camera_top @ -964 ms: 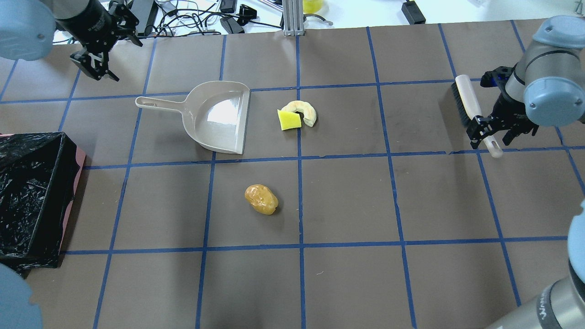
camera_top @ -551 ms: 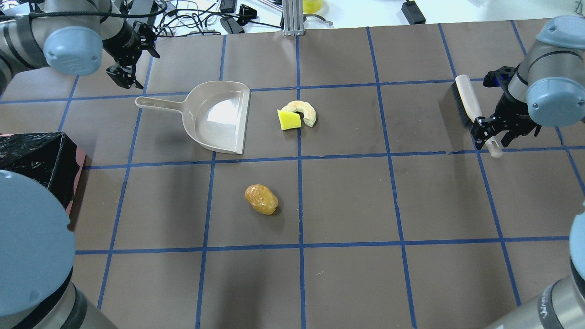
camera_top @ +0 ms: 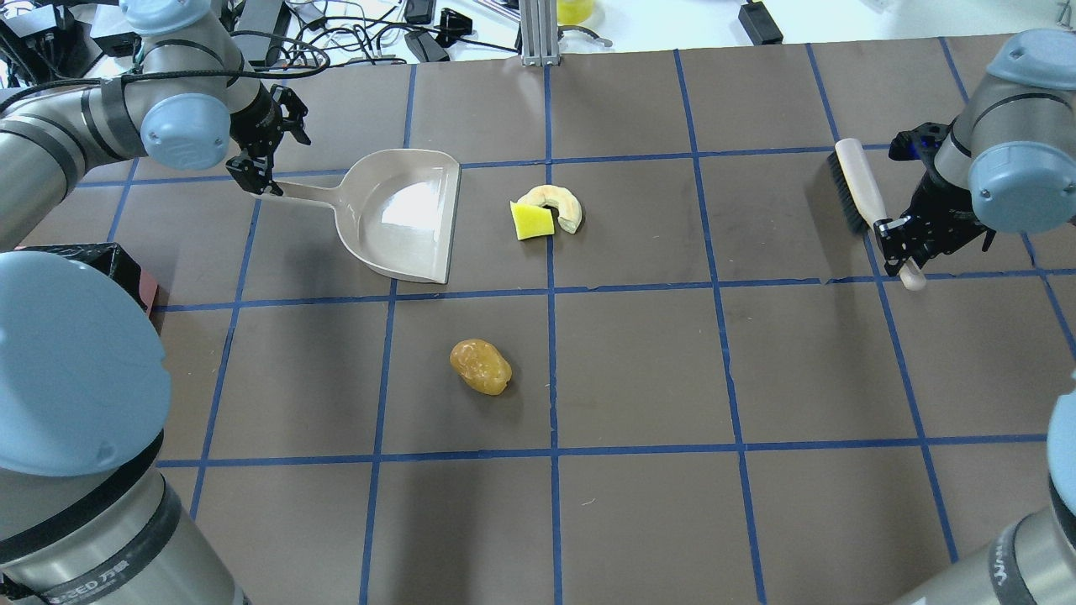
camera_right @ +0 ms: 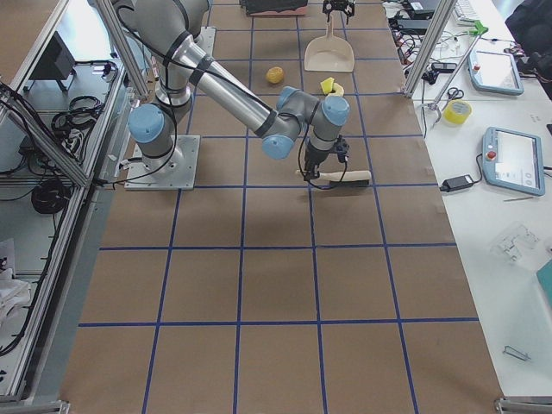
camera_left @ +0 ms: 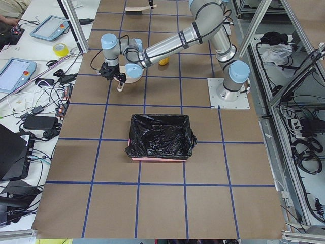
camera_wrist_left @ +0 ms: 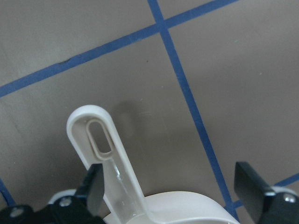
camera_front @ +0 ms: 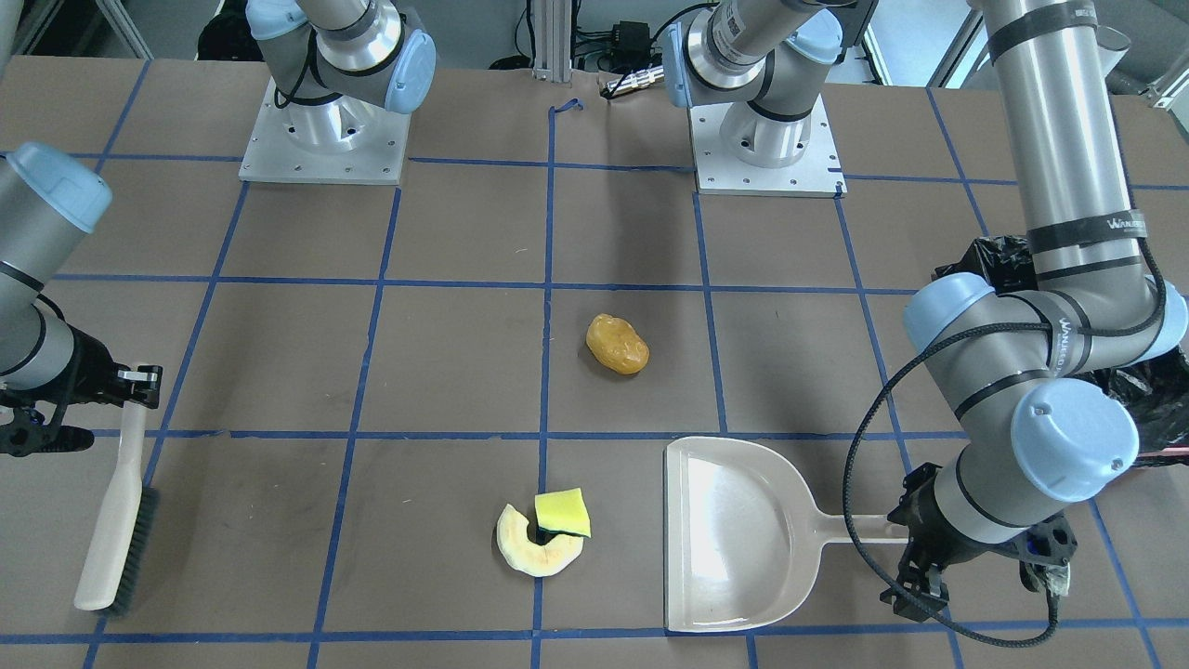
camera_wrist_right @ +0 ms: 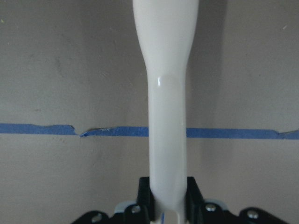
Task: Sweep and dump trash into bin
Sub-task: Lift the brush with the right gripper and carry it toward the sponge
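The golden-brown lump (camera_top: 480, 366) lies mid-table. The yellow sponge piece (camera_top: 532, 221) rests against the pale crescent (camera_top: 561, 204), just right of the beige dustpan (camera_top: 399, 214). My left gripper (camera_top: 261, 172) is open, with its fingers on either side of the dustpan handle (camera_wrist_left: 107, 154); the handle sits close to one finger. My right gripper (camera_top: 904, 244) is shut on the white handle (camera_wrist_right: 166, 93) of the brush (camera_top: 853, 181), which lies on the table. The bin (camera_left: 160, 136), lined with black plastic, stands at the table's left side and is mostly hidden behind my left arm in the overhead view.
Cables and small devices (camera_top: 361, 34) lie beyond the table's far edge, and an aluminium post (camera_top: 538, 34) stands there. The two arm bases (camera_front: 320, 139) are at the robot's side. Blue tape lines grid the brown table (camera_top: 639, 370).
My left arm came down to the dustpan handle and now straddles it. My right gripper has closed on the brush handle.
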Tool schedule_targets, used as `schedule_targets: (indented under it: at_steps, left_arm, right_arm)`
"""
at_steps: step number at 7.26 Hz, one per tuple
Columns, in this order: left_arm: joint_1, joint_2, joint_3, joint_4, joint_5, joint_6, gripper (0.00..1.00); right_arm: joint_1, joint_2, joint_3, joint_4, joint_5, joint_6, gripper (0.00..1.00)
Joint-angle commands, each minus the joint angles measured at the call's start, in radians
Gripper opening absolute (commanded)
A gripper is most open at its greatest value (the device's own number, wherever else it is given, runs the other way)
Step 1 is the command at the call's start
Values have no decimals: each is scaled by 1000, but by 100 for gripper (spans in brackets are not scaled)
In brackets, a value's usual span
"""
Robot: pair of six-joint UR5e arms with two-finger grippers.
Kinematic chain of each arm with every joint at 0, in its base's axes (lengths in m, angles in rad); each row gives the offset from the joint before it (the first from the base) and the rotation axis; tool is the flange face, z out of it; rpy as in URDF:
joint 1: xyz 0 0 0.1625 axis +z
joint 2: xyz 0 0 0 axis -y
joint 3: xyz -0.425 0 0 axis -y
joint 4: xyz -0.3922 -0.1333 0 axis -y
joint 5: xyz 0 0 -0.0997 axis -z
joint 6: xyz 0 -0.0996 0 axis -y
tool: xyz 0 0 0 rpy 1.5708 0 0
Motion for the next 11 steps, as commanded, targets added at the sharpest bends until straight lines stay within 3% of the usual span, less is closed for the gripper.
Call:
schedule_targets:
  at_steps: [1,3,4,5,8,10,11]
  left_arm:
    - [-1,-3,17,-96,9,-25,100]
    - [-10,-1,58,-104,10,-40,100]
    - [-15,-13,102,-160,35,-42,100]
    - [-13,-25,101,-181,35,-68,100]
    - [-13,-56,103,-195,29,-128,94]
    - [-12,-59,103,-213,26,-128,68]
    - [-13,-58,104,-219,18,-131,40]
  right_arm:
    - [2,-15,-11,11,-1,47,18]
    - [64,-84,-28,109,-15,69,15]
    - [156,-97,-69,167,-65,124,13]
    - [254,-97,-110,236,-84,250,12]
    - [437,-95,-123,272,-76,518,12]
    - [535,-92,-123,291,-21,662,11]
    - [601,-80,-121,291,-35,710,10]
